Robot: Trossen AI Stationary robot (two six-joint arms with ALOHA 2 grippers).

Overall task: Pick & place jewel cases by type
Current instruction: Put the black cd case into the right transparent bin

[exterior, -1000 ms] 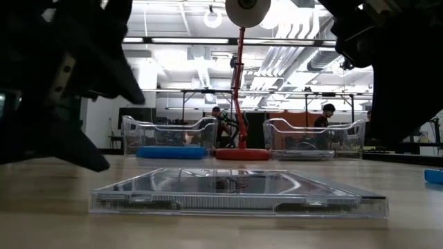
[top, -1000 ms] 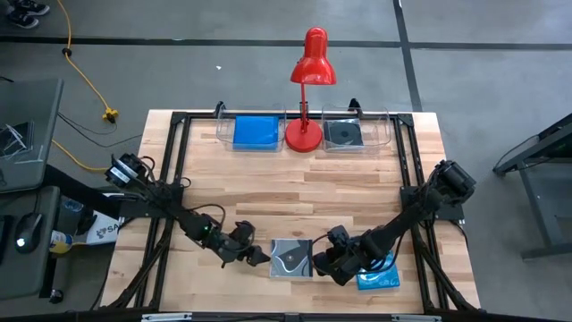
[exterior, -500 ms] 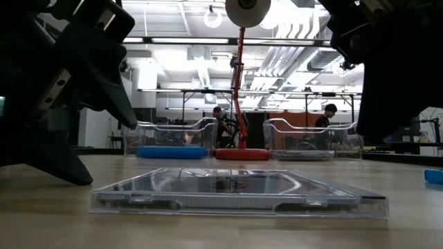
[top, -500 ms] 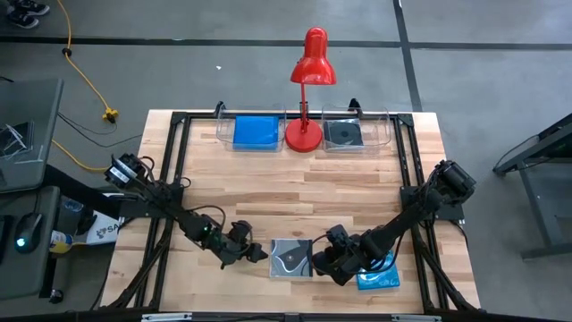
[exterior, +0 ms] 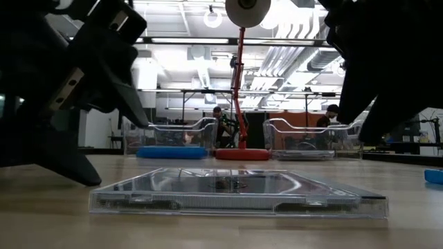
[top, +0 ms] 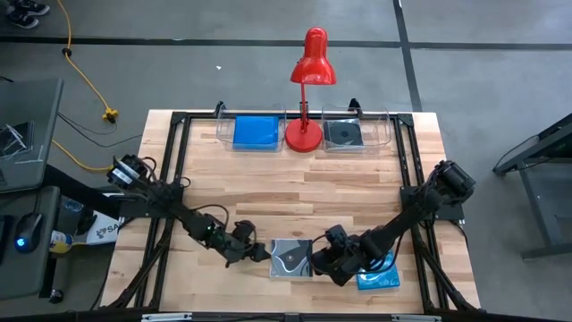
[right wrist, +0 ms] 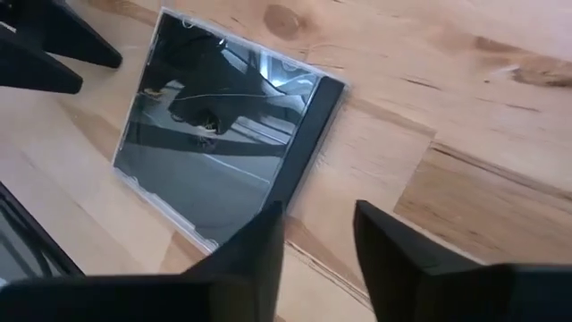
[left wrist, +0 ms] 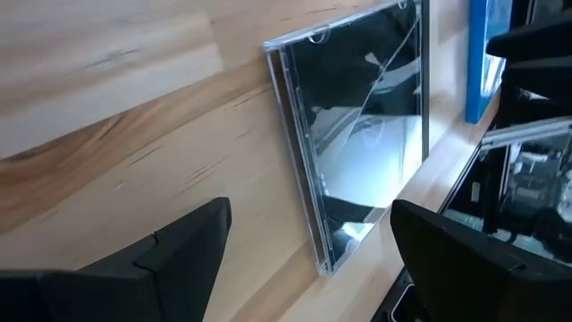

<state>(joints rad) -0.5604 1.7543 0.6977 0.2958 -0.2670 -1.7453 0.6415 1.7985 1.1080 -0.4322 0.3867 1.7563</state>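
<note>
Wooden planks form the surface (top: 268,188); a dark jewel case (top: 291,258) lies flat at its near edge between the left gripper (top: 259,253), fingers apart, and the right gripper (top: 317,261), fingers slightly apart; a red lamp (top: 308,89) stands between two clear trays (top: 223,130); a grey floor (top: 500,80) surrounds it.

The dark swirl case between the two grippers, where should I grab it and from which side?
Probably by its left edge. The dark swirl case lies flat on the table, and that edge faces the open left gripper, close beside it with bare wood between. Come in low from the left, jaws straddling the thin rim. The right gripper crowds the opposite edge.
</note>
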